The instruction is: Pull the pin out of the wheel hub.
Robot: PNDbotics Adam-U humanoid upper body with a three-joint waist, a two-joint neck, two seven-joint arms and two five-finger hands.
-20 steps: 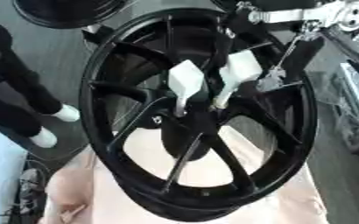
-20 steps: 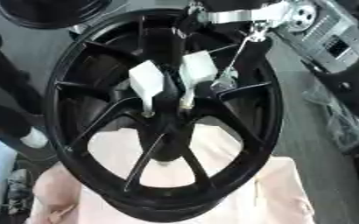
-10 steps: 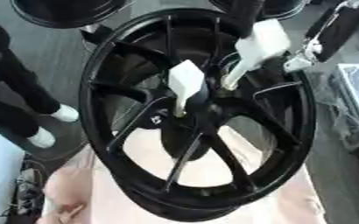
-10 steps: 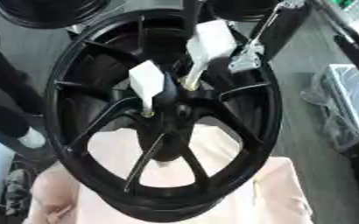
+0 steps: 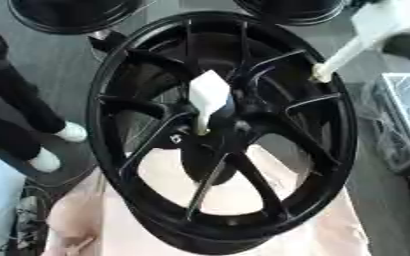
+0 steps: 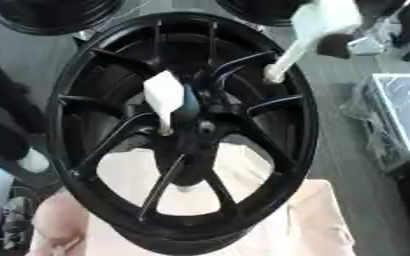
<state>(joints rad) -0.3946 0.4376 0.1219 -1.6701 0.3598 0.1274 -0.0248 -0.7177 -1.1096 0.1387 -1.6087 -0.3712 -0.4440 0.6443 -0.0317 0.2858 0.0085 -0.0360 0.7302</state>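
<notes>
Wide gaps open between the black wheel's [image 5: 222, 135] spokes; one white pin [image 5: 207, 100] stands in the hub, blocking the centre. Another pin [image 6: 309, 35] hangs clear at upper right.

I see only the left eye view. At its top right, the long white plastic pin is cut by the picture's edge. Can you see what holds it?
Observer: In the right eye view, the long white plastic pin lies further inside the picture. A dark blurred shape, probably the right hand, lies against its handle. I cannot tell how it grips.
Operator: My view ends just beyond that. What is to the right of it?
Observer: The right eye view shows a small silver-grey object beside that dark shape. I cannot make out what it is.
</notes>
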